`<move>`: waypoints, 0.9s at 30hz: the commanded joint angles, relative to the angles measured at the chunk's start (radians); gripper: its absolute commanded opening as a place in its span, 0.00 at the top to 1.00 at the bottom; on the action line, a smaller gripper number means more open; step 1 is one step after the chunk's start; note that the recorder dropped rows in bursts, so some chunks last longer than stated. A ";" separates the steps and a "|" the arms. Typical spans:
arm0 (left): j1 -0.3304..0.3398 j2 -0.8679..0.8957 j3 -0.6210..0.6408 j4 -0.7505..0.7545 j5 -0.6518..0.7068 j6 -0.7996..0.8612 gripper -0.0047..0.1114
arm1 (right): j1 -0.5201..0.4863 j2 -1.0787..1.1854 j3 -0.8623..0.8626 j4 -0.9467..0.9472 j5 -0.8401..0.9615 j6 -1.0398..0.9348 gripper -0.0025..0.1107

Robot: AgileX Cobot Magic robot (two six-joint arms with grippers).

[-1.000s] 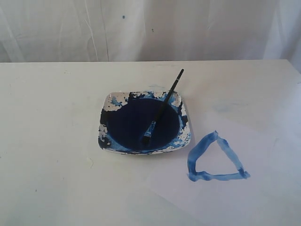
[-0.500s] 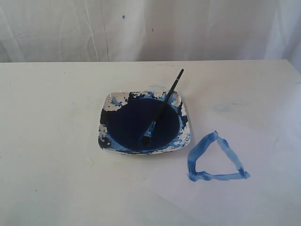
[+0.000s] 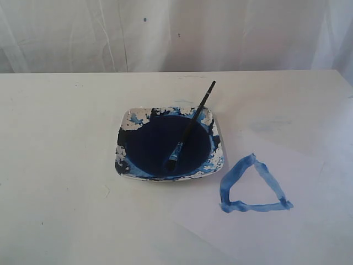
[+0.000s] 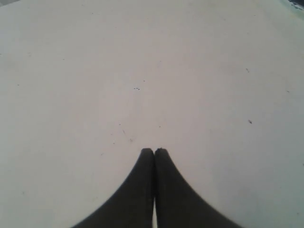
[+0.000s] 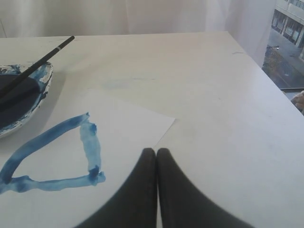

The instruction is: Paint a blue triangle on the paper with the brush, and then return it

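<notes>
A: Exterior: nothing is seen moved since earlier. The brush [image 3: 190, 126] is laid back in the dish [image 3: 126, 122], and the blue triangle [image 3: 251, 208] is closed on the paper [image 3: 259, 237].
B: Left wrist: jaws pressed together, nothing held, only bench [image 4: 142, 71] shown.
A: Right wrist: jaws likewise closed tight, empty, near the triangle. Task judged done.

Brush [image 3: 190, 126] lies tilted in dish [image 3: 128, 122], tip prob. submerged; blue triangle [image 3: 236, 174] on paper [image 3: 251, 187].
</notes>
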State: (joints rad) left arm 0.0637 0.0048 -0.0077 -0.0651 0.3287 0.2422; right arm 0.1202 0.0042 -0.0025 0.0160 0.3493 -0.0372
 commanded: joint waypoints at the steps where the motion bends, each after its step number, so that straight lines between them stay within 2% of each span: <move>1: -0.006 -0.005 0.008 0.143 -0.022 -0.209 0.96 | 0.001 -0.004 0.003 -0.010 0.000 -0.011 0.98; 6: -0.006 -0.005 0.008 0.157 -0.024 -0.265 0.96 | 0.001 -0.004 0.003 -0.010 0.000 -0.011 0.98; 27: -0.006 -0.005 0.008 0.157 -0.022 -0.264 0.96 | 0.001 -0.004 0.003 -0.010 0.000 -0.011 0.98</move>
State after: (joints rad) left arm 0.0637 0.0048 -0.0070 0.0951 0.3118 -0.0128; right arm 0.1202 0.0042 -0.0025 0.0160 0.3499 -0.0372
